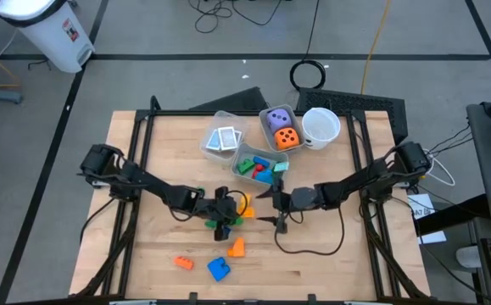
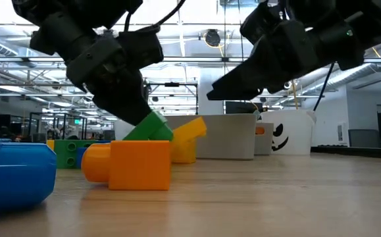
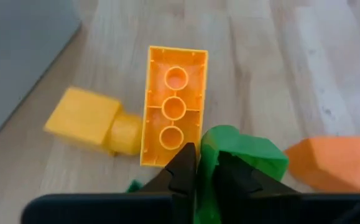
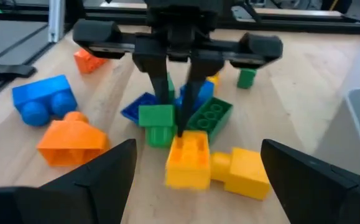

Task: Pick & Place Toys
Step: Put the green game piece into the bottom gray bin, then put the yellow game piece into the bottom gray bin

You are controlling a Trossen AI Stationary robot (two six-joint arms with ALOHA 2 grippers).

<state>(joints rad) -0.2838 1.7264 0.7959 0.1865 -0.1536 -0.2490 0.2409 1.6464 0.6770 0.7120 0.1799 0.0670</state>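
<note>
Wooden counter (image 1: 330, 263), and up front a blue block (image 1: 219, 269) lies on the near side with a small orange block (image 1: 183, 263) to its left and a bigger orange block (image 1: 237, 247) just behind it.

Mid-counter is where the action is. The left arm reaches in low from the left edge, elbow bent, and its claw (image 1: 225, 210) points down into a heap of blocks. The fingers (image 3: 186, 171) are pinched tight on a green block (image 2: 152, 126), which sits tilted at the claw tip. Crowding it are a yellow block (image 3: 173, 106) with its hollow side facing the wrist camera, a second yellow block (image 3: 92, 121) touching that one, and a flat green plate (image 4: 209, 115) under the fingers.

The right arm stretches in from the right edge, its claw (image 1: 270, 212) level and aimed at the same heap, jaws spread wide and grasping nothing.

Farther back, clear bins are clustered together: one holds mixed blocks (image 1: 258, 165), one holds white patterned cards (image 1: 221, 140), and the far one holds a purple die (image 1: 277, 119) and an orange die (image 1: 287, 138). A white cup (image 1: 320, 127) stands right of the dice and wears a black grinning face. No readable writing anywhere.
</note>
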